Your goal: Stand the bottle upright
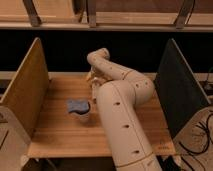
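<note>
Pincer wide, low over table back-ctr | cups: 1 | arms: 1

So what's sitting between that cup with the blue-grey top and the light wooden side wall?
Nothing: the camera view shows only bare tabletop between the cup and the wooden wall. The end effector is farther back, beyond the cup.

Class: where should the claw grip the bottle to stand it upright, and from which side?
Only a pale sliver of the bottle shows, under the claw near the table's back, beside the arm; its pose is unclear. Likely best: from above, jaws across its slim middle, since the arm blocks one side and the cup stands in front.
</note>
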### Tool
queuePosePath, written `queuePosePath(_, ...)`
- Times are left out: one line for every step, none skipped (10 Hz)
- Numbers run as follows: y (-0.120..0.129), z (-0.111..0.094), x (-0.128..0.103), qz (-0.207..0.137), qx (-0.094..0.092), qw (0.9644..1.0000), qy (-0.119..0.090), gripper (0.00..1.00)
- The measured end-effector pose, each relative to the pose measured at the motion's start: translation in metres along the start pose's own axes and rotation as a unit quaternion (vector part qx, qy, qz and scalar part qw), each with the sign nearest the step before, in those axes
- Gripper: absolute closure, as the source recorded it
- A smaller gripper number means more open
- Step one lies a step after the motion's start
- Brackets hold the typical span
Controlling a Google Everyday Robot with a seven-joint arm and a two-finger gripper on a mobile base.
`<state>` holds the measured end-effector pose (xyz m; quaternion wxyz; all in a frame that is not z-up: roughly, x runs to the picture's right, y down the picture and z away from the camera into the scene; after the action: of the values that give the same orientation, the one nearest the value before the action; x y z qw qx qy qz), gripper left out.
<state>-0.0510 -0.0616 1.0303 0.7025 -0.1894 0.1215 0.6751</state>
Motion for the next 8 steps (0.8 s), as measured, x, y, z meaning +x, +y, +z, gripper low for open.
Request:
queuePosePath(0.001,0.004,0.007,0.008,0.002,0.9999,0.014,0.2)
queuePosePath(0.002,0.009,0.015,0.015,0.001,0.9994,0.031,0.2)
queuePosePath(0.005,0.013,0.018,0.019,-0.001,0.9991,0.039,0.2)
queuePosePath(0.008,0.017,0.021,0.022,-0.004,0.9987,0.046,0.2)
queuePosePath(0.009,0.019,0.022,0.025,-0.005,0.9984,0.051,0.2)
queuePosePath(0.009,0.021,0.021,0.025,-0.007,0.9983,0.052,0.2)
queuePosePath(0.01,0.022,0.018,0.024,-0.009,0.9983,0.051,0.2)
queuePosePath(0.012,0.023,0.016,0.023,-0.011,0.9984,0.051,0.2)
